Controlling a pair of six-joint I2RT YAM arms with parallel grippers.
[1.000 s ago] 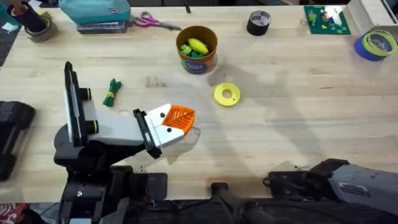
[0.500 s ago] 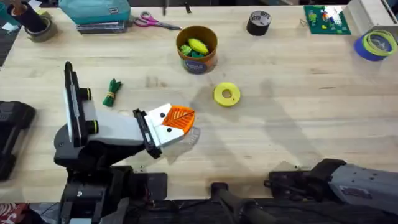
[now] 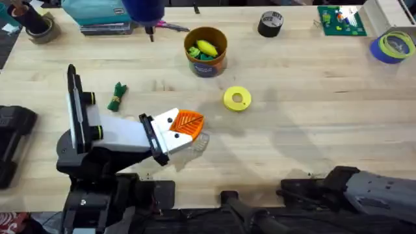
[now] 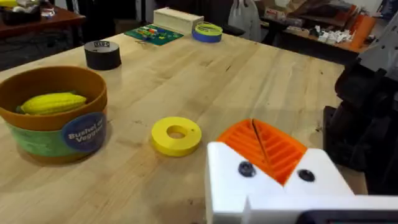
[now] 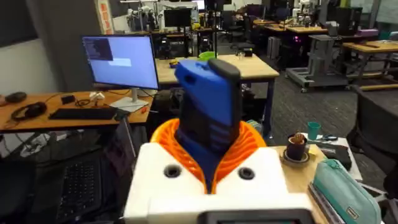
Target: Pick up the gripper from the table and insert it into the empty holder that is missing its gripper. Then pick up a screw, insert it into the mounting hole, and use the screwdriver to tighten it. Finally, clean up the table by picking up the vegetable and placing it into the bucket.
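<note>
My left tool (image 4: 264, 149) sat low over the worktop (image 3: 312, 130), orange pads pressed together with nothing between them. My right tool (image 5: 211, 155) was clenched round the screwdriver (image 5: 208, 99), holding it up in the air and pointing out toward the room rather than down at anything.

That's my main worry. The screwdriver stuck well out past the pads with a lot of its length unsupported, so I figured any fast swing down could twist it in the grip or drop it. Its bit hung over the far edge, close to the scissors (image 3: 166, 26) and not far from the bucket (image 3: 207, 67), so a sloppy descent could have clipped either one.

Just ahead of the left tool lay a yellow disc (image 4: 176, 134), and beyond that stood the bucket with a yellow corn toy (image 4: 53, 102) in it. The vegetable (image 3: 117, 96) lay back beside the left arm's body, behind the tool and well apart from the bucket. Reaching it looked awkward, and I guessed an elbow bump could knock it away.

Further out the pale wood worktop carried a black tape roll (image 4: 102, 55), a blue tape roll (image 3: 392, 47) and a teal pouch (image 5: 345, 186). Past that the room was a busy lab with desks, a monitor (image 5: 121, 62) and a keyboard (image 5: 81, 114).
</note>
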